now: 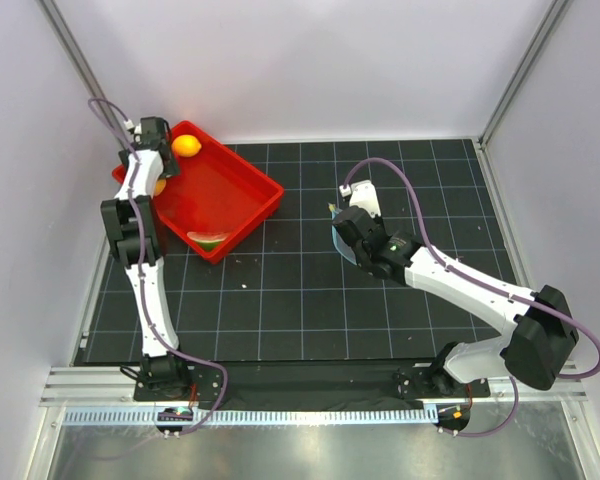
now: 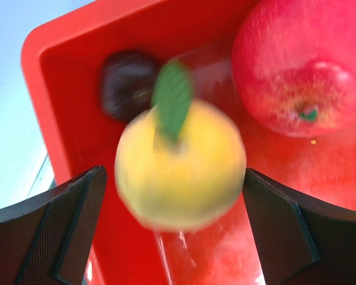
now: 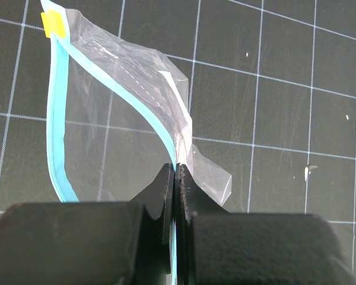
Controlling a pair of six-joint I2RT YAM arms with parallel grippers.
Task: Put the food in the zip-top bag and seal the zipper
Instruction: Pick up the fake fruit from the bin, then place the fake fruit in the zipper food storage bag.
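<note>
Red plastic fills my left wrist view: the red tray (image 1: 242, 172) sits at the far left of the bench (image 1: 310, 290), and the left tool (image 2: 174, 191) hangs over its far corner. Its two dark fingers (image 2: 71, 214) stand wide apart with the lemon (image 2: 181, 172) between them. The lemon is blurred and has a green leaf on top. On one side I see a thin gap between finger and skin. On the other side the finger sits right at the fruit's edge, and I cannot tell whether it touches. Behind the lemon, in the tray corner, lies the dark round fruit (image 2: 127, 83). The red apple (image 2: 305, 65) lies beside it on the tray floor. From above, the watermelon wedge (image 1: 208, 240) rests against the tray's near wall, well apart from the other fruit.

Over near the middle of the bench, the right tool (image 3: 175, 178) is pressed together on the zip-top bag (image 3: 118, 113), pinching its crinkly clear film at one lip. The zipper (image 3: 58, 130) is parted. One teal strip runs down the left side, and the other bows away from it and curves down into the pinch, so the mouth gapes. A yellow slider tab (image 3: 50, 24) sits at the far end, where the two strips meet. I see nothing inside the pouch but the grid of the bench through it.
</note>
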